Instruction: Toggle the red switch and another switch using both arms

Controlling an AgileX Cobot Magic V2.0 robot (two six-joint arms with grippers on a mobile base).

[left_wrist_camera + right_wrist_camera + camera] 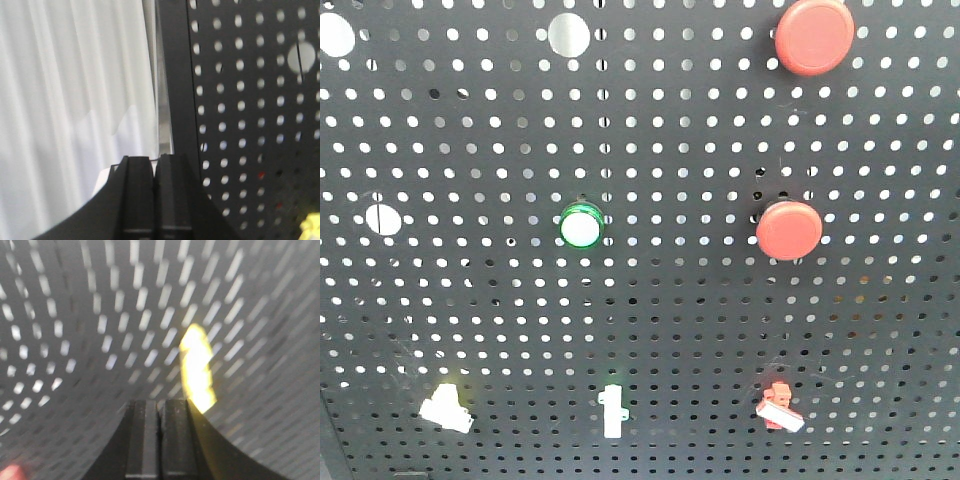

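The red switch [778, 405], small with a white lever tip, sits low right on the black pegboard [650, 320]. The other switch [445, 408], pale yellow-white, sits low left. Neither arm shows in the front view. My left gripper [154, 159] is shut on nothing, by the board's left edge, and a yellow scrap [312, 225] shows at the lower right corner there. My right gripper [160, 402] is shut and empty, close to the board. A blurred bright yellow shape [197, 367] lies just past its right fingertip, and I cannot tell which switch it is.
Two big round red push buttons [814, 36] [788, 229] stand out at upper right and mid right. A green-ringed white button [581, 225] is at the centre, a green-based toggle [612, 410] low centre. A white curtain [70, 100] hangs left of the board. A red blur [10, 472] shows low left.
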